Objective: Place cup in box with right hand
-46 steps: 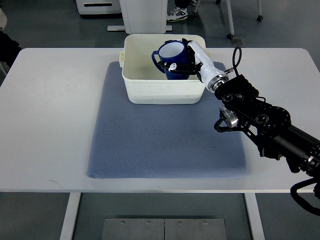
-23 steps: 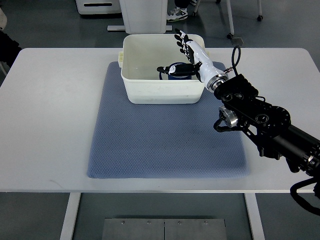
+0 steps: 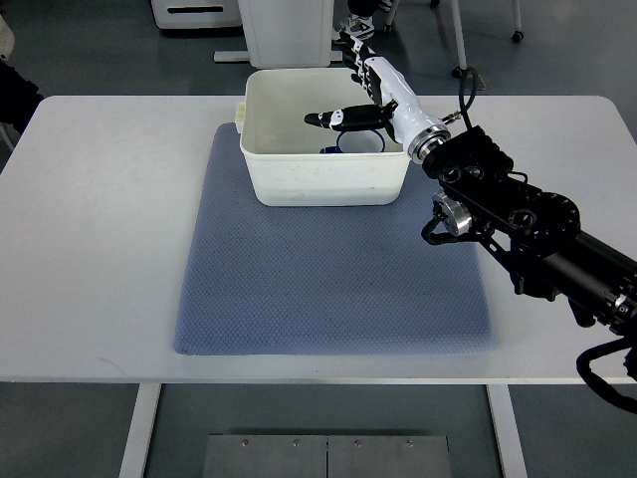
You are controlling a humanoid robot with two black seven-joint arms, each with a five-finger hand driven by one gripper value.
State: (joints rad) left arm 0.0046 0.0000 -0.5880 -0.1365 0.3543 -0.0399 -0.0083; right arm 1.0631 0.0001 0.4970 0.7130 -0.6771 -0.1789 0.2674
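A dark blue cup (image 3: 352,145) with a white inside sits on the floor of the white box (image 3: 261,169), toward its right side; the near wall hides most of it. My right hand (image 3: 350,88) hovers above the box's right half, open, with the fingers spread and the thumb reaching left over the cup. It holds nothing. The black right arm (image 3: 518,224) comes in from the lower right. The left arm is out of view.
The box stands at the far end of a blue-grey mat (image 3: 333,274) on a white table (image 3: 90,229). Behind the table are a white pedestal (image 3: 287,28), a person's shoes (image 3: 350,22) and chair legs.
A second ago the right hand held the cup in the box. It let go, and has now lifted up and back with its fingers spread.
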